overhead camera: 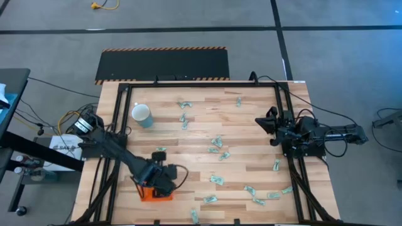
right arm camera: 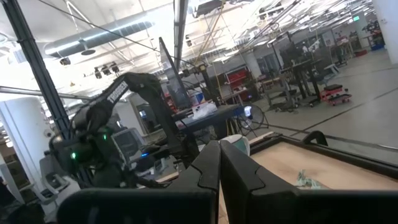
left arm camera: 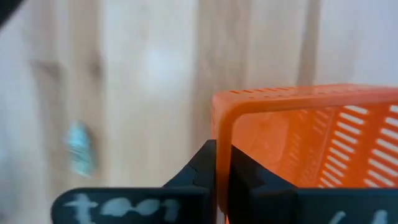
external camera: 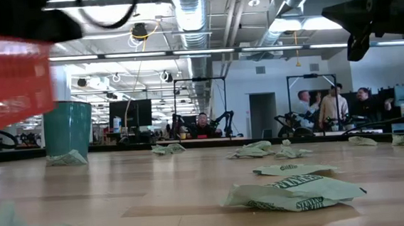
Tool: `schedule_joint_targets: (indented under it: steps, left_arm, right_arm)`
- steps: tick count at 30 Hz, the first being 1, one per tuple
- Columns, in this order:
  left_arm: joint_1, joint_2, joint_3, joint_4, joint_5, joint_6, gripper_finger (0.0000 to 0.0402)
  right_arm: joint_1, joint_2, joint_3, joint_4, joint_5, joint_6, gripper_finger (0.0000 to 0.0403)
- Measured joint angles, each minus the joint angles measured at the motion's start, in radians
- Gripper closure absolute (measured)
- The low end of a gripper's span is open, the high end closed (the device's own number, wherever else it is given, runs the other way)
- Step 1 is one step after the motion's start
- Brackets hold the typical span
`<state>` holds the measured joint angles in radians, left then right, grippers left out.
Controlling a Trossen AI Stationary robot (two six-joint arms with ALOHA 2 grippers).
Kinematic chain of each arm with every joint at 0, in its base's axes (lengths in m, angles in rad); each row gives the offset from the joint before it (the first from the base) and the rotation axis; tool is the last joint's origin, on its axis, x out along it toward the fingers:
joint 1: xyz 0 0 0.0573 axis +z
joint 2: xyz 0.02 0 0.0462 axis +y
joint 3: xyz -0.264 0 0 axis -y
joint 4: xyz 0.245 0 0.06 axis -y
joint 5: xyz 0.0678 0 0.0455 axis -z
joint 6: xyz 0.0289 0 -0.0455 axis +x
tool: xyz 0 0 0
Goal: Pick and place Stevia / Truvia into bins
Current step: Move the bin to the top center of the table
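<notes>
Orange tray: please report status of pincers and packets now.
Left pincer shut on tray wall. Right pincer shut, empty, raised at right side. Packets scattered on table, none held. Cup stands clear.

Hidden and blurred parts

The orange tray (left arm camera: 311,137) runs off the left wrist view at three o'clock; a blurred green packet (left arm camera: 79,148) lies at nine o'clock.

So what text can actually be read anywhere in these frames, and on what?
"STEVIA": partly readable on the nearest green packet in the low view.
"TROSSEN": faint on the left arm, seen from the right wrist.
White scrawl on the left tool: unreadable.
Other packets: print too small.
</notes>
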<state>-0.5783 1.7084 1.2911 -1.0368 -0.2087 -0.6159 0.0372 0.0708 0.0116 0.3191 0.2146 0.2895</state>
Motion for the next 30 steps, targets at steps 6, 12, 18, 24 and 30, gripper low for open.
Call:
schedule_joint_targets:
  steps: [6, 12, 18, 24, 30]
  left_arm:
    - [0.156, 0.0, 0.117, -0.029, -0.091, 0.223, 0.0401]
    - [0.395, -0.001, 0.161, -0.003, -0.114, 0.439, 0.0401]
    - [0.675, 0.004, 0.161, 0.215, 0.062, 0.667, 0.0401]
    - [0.889, 0.051, 0.162, 0.5, 0.294, 0.691, 0.0401]
    - [0.953, 0.159, 0.186, 0.592, 0.393, 0.701, 0.0401]
  right_arm:
    - [0.0, 0.0, 0.0, 0.0, 0.0, 0.0, 0.0403]
    - [0.0, 0.0, 0.0, -0.005, 0.0, 0.0, 0.0403]
    - [0.0, 0.0, 0.0, -0.006, 0.0, 0.0, 0.0403]
    - [0.0, 0.001, 0.0, -0.031, 0.0, -0.001, 0.0403]
    - [0.0, 0.021, 0.003, -0.038, 0.021, 0.006, 0.0403]
